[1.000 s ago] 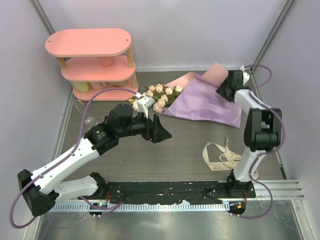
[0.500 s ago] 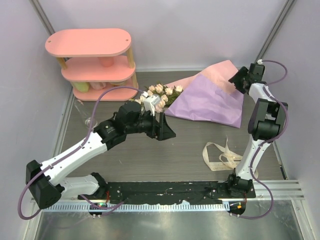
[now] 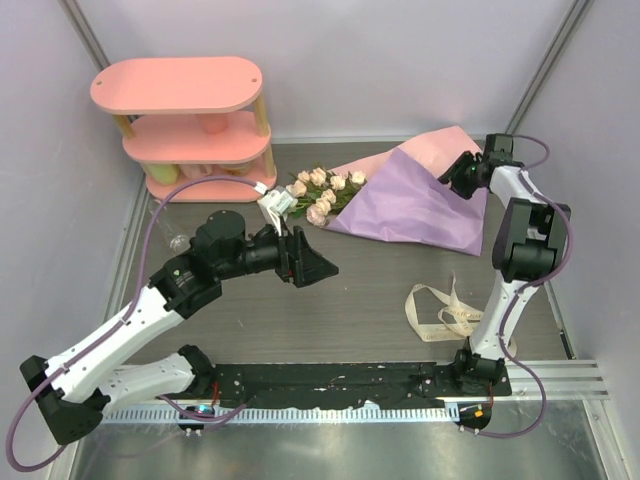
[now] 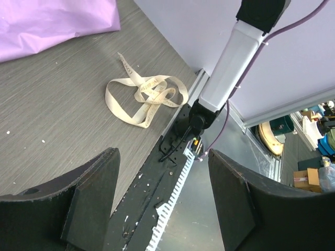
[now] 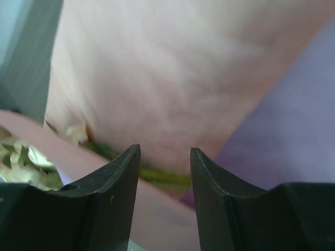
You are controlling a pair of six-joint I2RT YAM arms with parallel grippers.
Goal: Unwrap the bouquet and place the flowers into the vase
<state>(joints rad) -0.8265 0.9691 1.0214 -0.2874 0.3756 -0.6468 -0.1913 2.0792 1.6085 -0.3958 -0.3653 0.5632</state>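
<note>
The bouquet (image 3: 410,200) lies flat, roses (image 3: 325,190) pointing left.

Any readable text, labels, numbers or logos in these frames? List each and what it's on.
Ribbon: small repeated print along the cream strip, too small to read.
Wrapping paper: no text visible.
Pink shelf: no text visible.
Nothing legible in any view.
</note>
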